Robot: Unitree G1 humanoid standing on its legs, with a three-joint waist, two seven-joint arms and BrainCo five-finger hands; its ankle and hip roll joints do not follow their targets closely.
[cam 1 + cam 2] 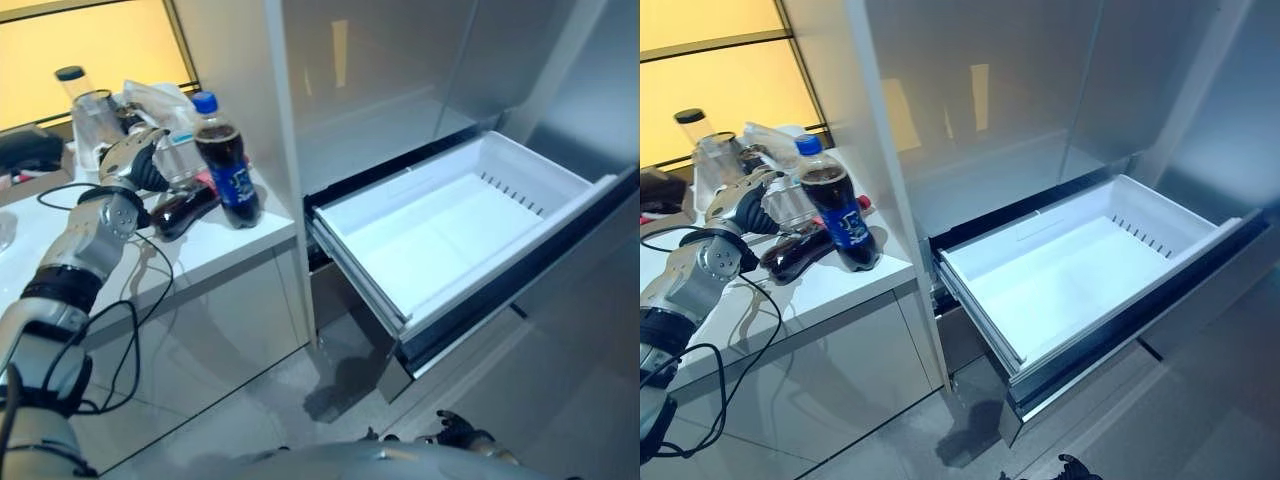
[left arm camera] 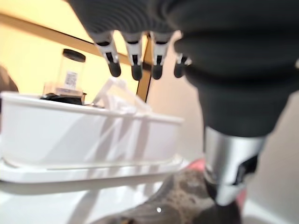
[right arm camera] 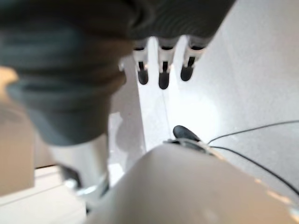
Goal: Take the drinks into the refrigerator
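- Right hand hangs low, its fingers loose and empty above the floor.
- The fridge drawer stands pulled out, white inside.
- Over the counter, the left hand moves open by a fallen dark bottle, contact unclear.
- Beside it a cola bottle stands upright.
- Behind sits a white tub, contents hard to make out.

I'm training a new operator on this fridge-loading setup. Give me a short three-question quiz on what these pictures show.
1. True or false: the fridge drawer is pulled out and holds nothing.
2. How many cola bottles are on the counter, and how do they sit?
3. Which hand is at the bottles: A left hand, B right hand?

Key: 1 true. 2 two: an upright bottle and a lying bottle. 3 A.
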